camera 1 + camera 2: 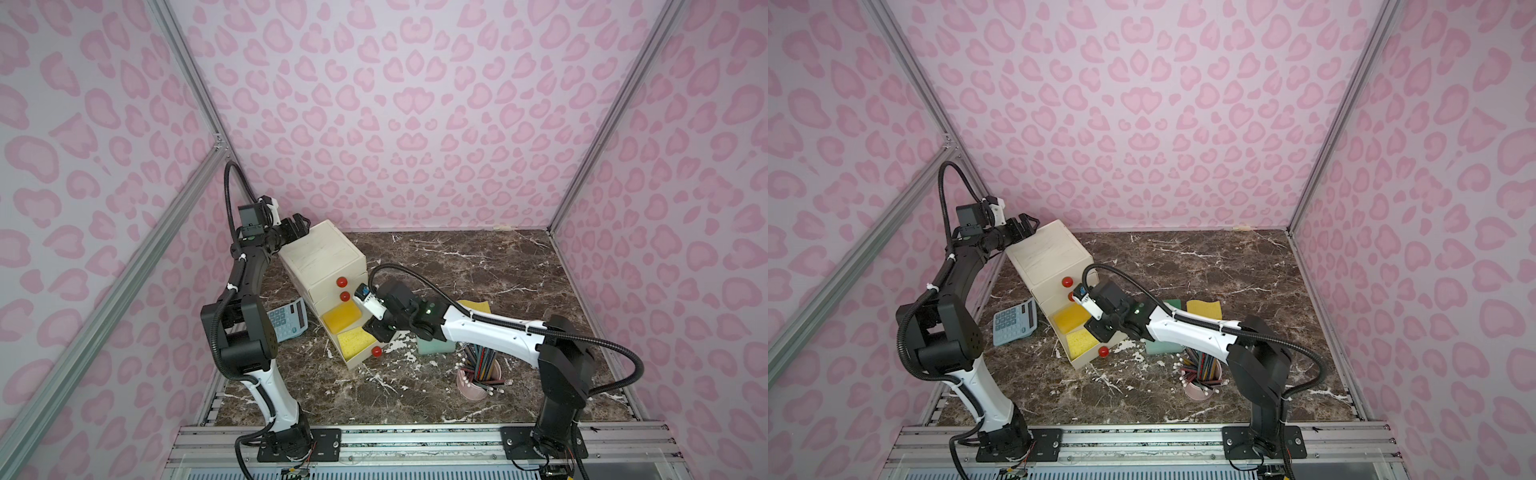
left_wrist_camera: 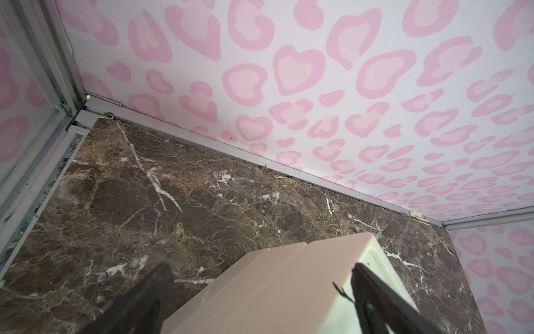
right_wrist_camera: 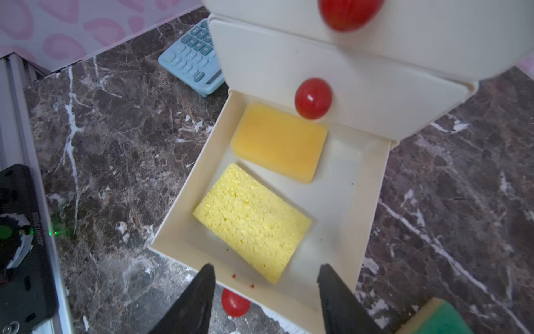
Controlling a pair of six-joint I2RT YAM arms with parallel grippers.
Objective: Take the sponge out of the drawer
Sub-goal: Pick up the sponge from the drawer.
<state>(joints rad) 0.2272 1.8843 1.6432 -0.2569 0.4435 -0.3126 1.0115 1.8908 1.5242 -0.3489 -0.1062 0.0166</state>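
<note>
While right pincer (image 3: pixel 265 265) hangs parted, empty, over drawer (image 3: pixel 341 185), porous yellow sponge (image 3: pixel 251 219) lies flat; left pincer (image 2: pixel 260 264) wide.

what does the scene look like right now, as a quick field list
drawer: bottom one, pulled open
inside: pale yellow sponge, orange sponge, both lying flat
right hand: open, empty, above the drawer's front
left hand: open, at the cabinet top rear edge
table: calculator, green sponge, pencil cup
</note>
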